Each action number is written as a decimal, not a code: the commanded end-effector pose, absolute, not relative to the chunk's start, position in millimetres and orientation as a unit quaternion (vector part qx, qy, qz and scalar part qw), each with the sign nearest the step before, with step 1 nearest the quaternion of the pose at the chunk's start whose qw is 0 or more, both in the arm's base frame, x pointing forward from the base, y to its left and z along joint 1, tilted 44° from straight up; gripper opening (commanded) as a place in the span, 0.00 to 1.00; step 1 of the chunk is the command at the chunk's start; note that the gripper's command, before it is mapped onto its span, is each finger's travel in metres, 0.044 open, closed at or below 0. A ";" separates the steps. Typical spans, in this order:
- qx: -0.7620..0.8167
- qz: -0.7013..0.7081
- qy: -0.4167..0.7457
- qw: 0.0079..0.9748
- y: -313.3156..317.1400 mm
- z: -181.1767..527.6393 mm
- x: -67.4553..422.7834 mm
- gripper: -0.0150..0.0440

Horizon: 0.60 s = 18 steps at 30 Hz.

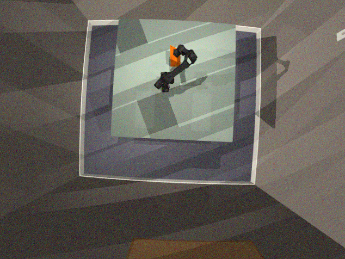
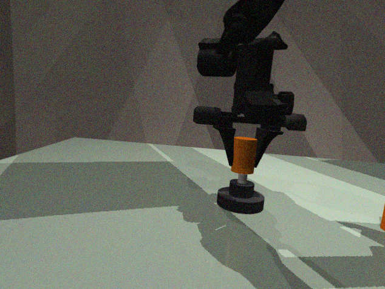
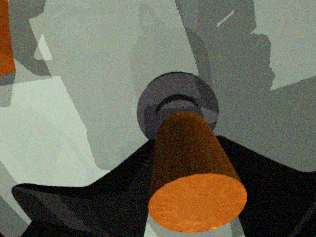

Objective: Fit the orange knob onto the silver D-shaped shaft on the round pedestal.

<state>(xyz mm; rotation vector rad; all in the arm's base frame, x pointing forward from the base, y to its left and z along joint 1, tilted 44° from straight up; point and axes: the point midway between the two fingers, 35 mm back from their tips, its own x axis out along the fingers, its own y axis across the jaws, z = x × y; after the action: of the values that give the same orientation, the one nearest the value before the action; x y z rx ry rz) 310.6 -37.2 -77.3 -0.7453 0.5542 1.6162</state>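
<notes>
So the pincer [image 2: 244, 161] is clamping the orange knob [image 2: 244, 155] upright, right over the silver shaft [image 2: 242, 178] on the round pedestal [image 2: 240, 201] sitting on the desk [image 2: 93, 242]. A bit of shaft is showing below the knob. My worry: if the flats aren't lining up, pushing down is probably jamming it or making it slip in the fingers.

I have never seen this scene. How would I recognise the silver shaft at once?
Find the pale green table and the dark round pedestal standing on it. The silver shaft is the short thin post rising from the pedestal's centre, just under the orange knob held in the gripper. It is the only pale metal part there.
</notes>
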 end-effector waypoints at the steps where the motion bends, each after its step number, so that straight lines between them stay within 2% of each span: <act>1: -0.326 0.697 0.235 0.594 -37.0 -77.8 310.1 0.25; 18: -0.326 0.697 0.235 0.594 -34.8 -79.6 309.4 0.25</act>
<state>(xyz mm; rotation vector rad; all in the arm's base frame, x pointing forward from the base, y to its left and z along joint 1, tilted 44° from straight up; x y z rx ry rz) 308.3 -34.8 -78.9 -0.7518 0.5495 1.6209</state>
